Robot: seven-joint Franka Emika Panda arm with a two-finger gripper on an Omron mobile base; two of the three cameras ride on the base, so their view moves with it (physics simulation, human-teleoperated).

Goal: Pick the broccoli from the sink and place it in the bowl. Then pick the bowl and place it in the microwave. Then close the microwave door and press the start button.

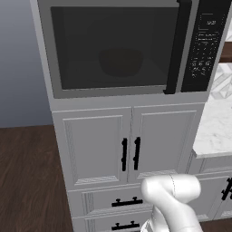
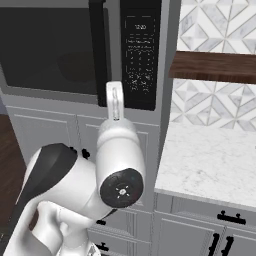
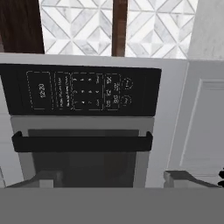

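microwave door [image 1: 113,47] fills the upper left of the left base view and looks shut; a dim bowl [image 1: 121,62] shape shows thru the tinted window, mid-frame. broccoli can't be made out behind the glass, too dark. so the step in hand is, i judge, the start button press.

to do it well: aim at the black control panel [image 3: 83,89], which sits across the upper middle of the hand view (rolled sideways, so the panel runs left to right there, w/ the bar handle [image 3: 82,142] below it). two round buttons [image 3: 126,83] sit at the panel's right end in that view; which one is start can't be read, print too small. come in square to the panel, keep clear of the handle, push w/ one tip and lightly, no sideways drag.

gripper [image 3: 109,183]: two finger tips [image 3: 181,177] at the bottom of the hand view, well apart, so jaws wide, holding nothing. it's near the panel but not touching.

counts, left to right in the left base view: 1 microwave [image 1: 131,45], 1 door, 1 bowl, 1 panel, 2 cabinet doors [image 1: 95,145] below w/ 2 black pulls, 2 drawers w/ 2 pulls, 1 marble counter [image 1: 217,129] at right. right base view adds 1 wood shelf [image 2: 215,67] upper right.
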